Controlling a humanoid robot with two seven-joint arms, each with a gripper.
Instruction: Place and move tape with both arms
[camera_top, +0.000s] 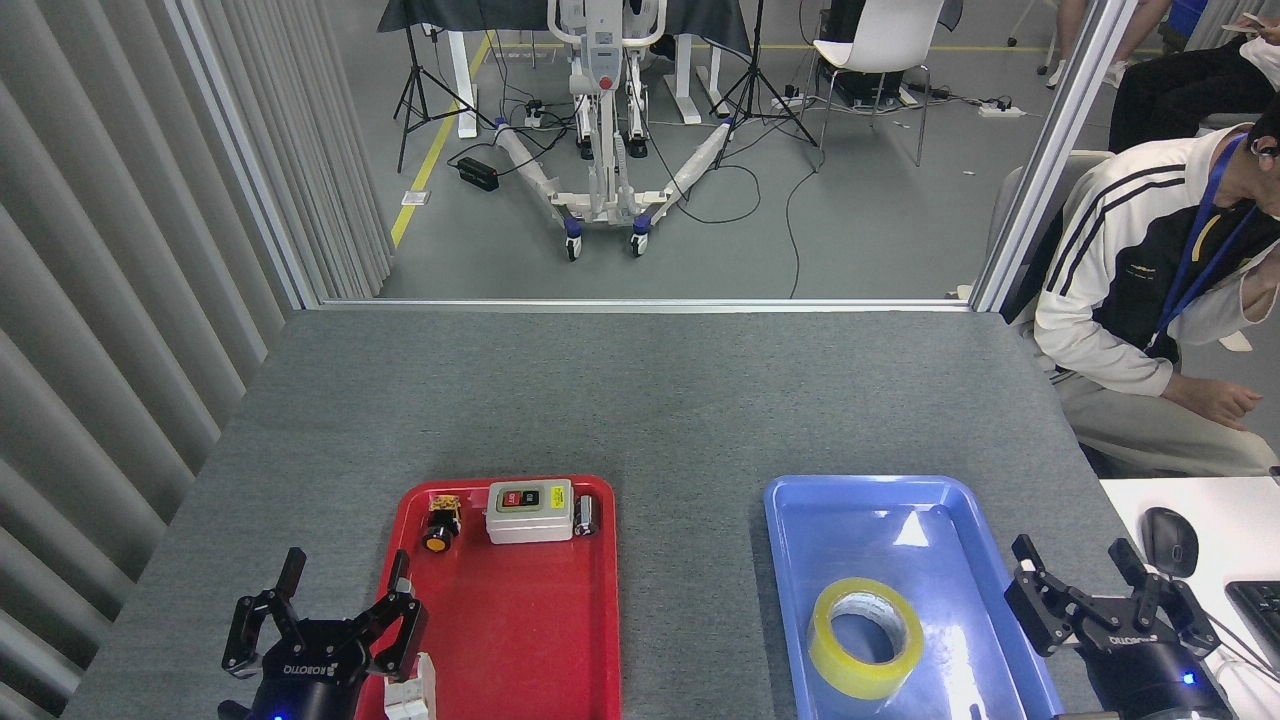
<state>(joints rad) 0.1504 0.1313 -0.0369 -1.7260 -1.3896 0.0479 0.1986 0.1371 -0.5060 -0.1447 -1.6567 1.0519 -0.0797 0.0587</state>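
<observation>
Head view: tape (865, 638) lies flat, hole up, in the near half of the blue tray (870, 505), resting on the tray floor with nothing gripping it. Right gripper (1102, 590) sits beside the tray's right rim, clear of the tape, fingers spread wide and empty. Left gripper (325, 615) is at the near left corner of the red tray (520, 640), fingers also spread wide, holding nothing; a small white part (412, 690) lies just below its right finger. At the far end of the red tray sit a grey switch box (529, 510), a yellow push-button (440, 522) and a small metal cylinder (586, 515). Both trays rest on the grey table (640, 400). A seated person (1150, 300) is beyond the table's right edge.
</observation>
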